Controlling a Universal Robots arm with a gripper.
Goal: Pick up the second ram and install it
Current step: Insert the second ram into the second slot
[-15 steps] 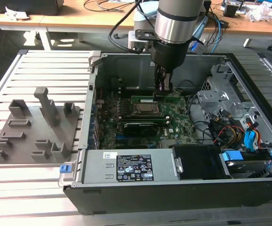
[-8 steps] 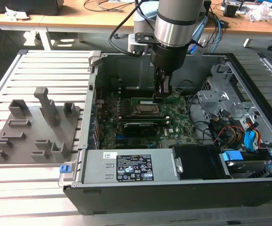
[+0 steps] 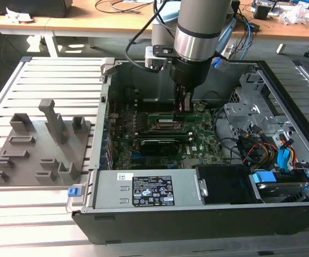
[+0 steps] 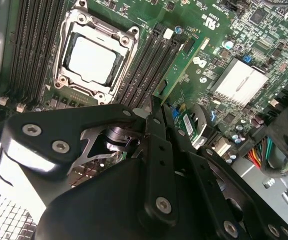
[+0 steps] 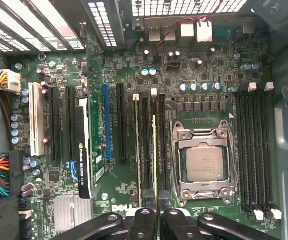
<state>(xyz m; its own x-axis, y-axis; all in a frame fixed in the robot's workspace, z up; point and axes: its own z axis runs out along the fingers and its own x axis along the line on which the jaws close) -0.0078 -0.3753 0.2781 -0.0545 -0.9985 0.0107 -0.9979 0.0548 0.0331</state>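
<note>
The second ram [image 5: 154, 155] is clamped edge-on between the closed fingers of the gripper [image 5: 154, 212], standing upright over the bank of black memory slots [image 5: 151, 145] directly below the tool, beside the CPU socket [image 5: 204, 164]. In the second wrist view the same green stick [image 4: 181, 75] runs out from the fingertips along those slots; whether it is seated or just above its slot cannot be told. A second bank of empty slots [image 5: 256, 150] lies on the socket's far side from the gripper. The motherboard [image 5: 193, 75] spreads beneath the tool, with a silver heatsink [image 4: 239, 82] off to one side. In the exterior view the arm [image 3: 200, 32] reaches straight down into the open computer case [image 3: 143, 190]; the grey holder tray [image 3: 36, 150] sits well apart, toward the exterior view's left.
</note>
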